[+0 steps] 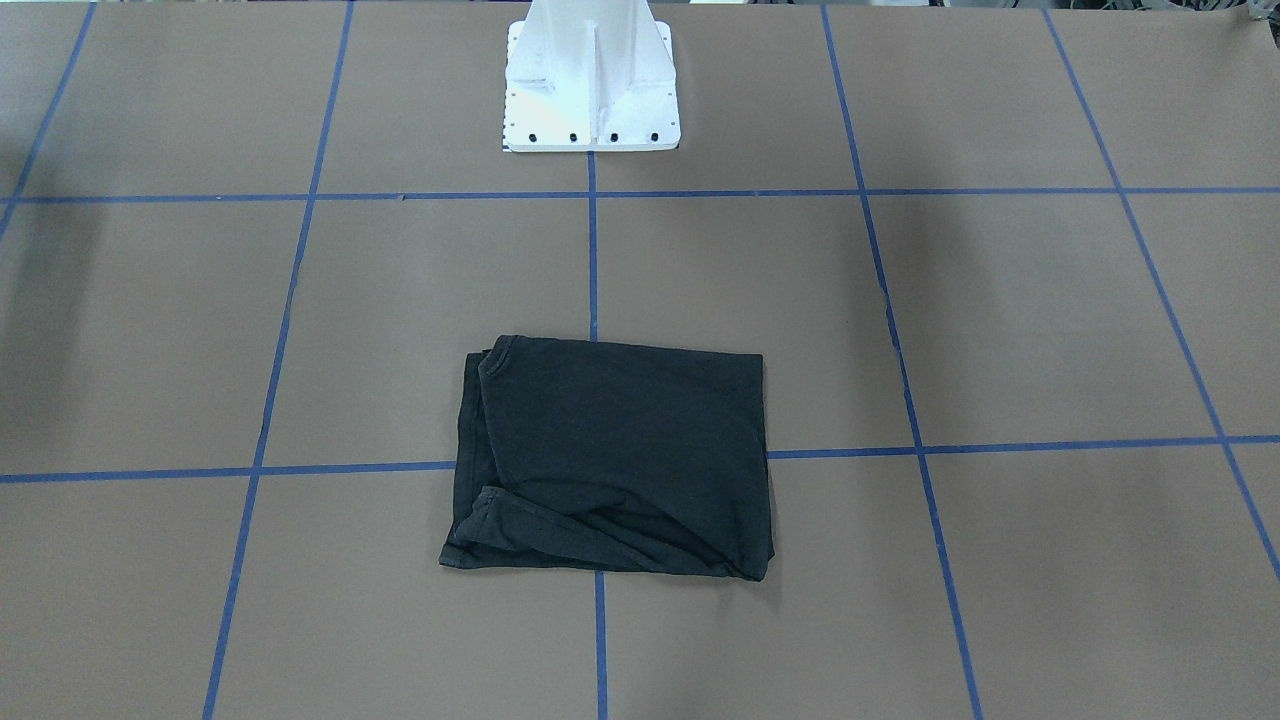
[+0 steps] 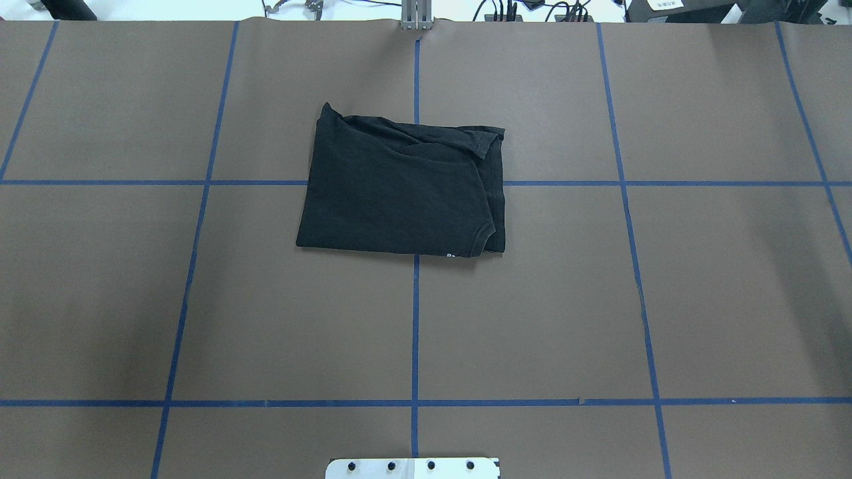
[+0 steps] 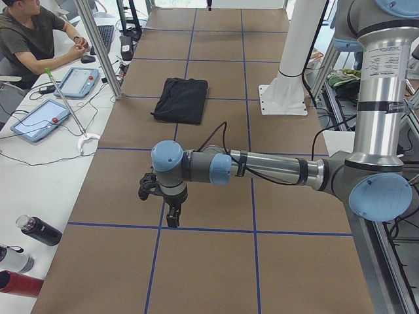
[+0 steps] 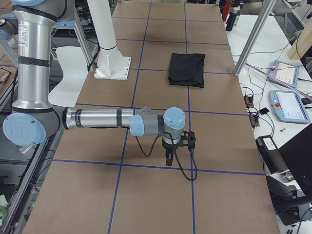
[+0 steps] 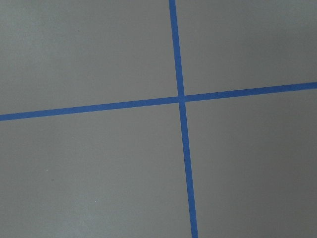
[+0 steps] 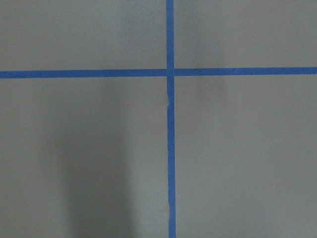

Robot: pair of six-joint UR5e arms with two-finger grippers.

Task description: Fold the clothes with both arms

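The clothes are one black T-shirt (image 1: 610, 460) (image 2: 399, 186), folded into a rough rectangle near the table's middle, plain side up. A sliver of white print peeks out at its near edge in the overhead view. It (image 3: 181, 99) (image 4: 186, 69) lies far from both arms. My left gripper (image 3: 171, 219) hangs over a blue tape crossing near the table's left end. My right gripper (image 4: 168, 158) hangs over a crossing near the right end. Both show only in the side views, so I cannot tell whether they are open or shut. The wrist views show only bare table and tape.
The white pedestal base (image 1: 592, 80) (image 2: 413, 468) stands at the robot's edge of the brown table (image 2: 200, 299), which is gridded with blue tape. A person (image 3: 26, 39) sits at a side bench with tablets (image 3: 39, 118); bottles (image 3: 36, 230) lie there too.
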